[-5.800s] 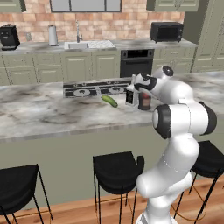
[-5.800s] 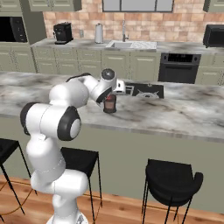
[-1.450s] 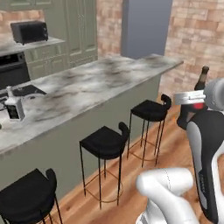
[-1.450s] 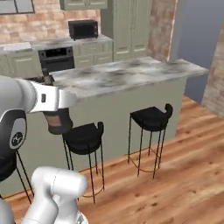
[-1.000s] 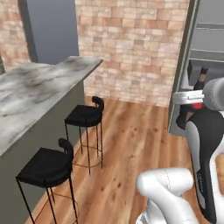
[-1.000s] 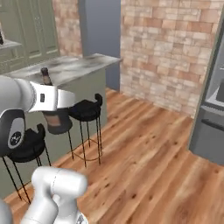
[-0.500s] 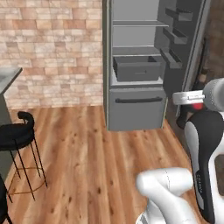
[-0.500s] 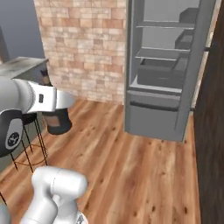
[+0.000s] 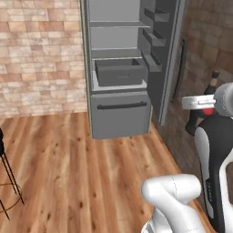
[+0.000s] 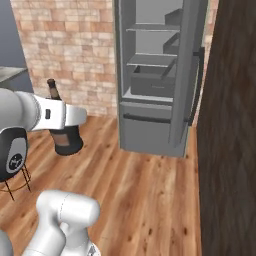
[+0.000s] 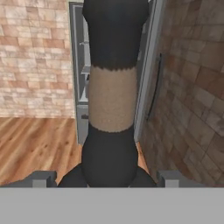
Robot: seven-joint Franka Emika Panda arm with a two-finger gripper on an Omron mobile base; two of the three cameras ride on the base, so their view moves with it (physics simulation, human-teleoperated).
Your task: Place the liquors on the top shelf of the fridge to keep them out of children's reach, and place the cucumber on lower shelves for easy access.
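The gripper holds the black liquor bottle with a tan label, its fingers spread wide and pinching the round body from either side; in the hand view the bottle's black neck rises straight up from between the two finger tips, so the bottle's long axis runs upright, in line with the way the hand looks. Everything the coming move turns on lies ahead of the fingers and above them: the fridge stands open beyond the bottle, partly hidden behind the neck in the hand view, and its top shelf sits well above the height at which the bottle is carried now (the boxy grey drawer is nearer that level, and it is not the goal). From the right base view the bottle hangs well apart from the fridge, with bare wooden floor between, and the open fridge door stands on the far side of the opening from the fingers. My reading is that the bottle has to travel forward and upward from the fingers, staying upright, to clear the pale front edge of the shelf before being set down on it. The second bottle and the cucumber remain to be dealt with, so the task looks to be at an early stage, with this first bottle in transit
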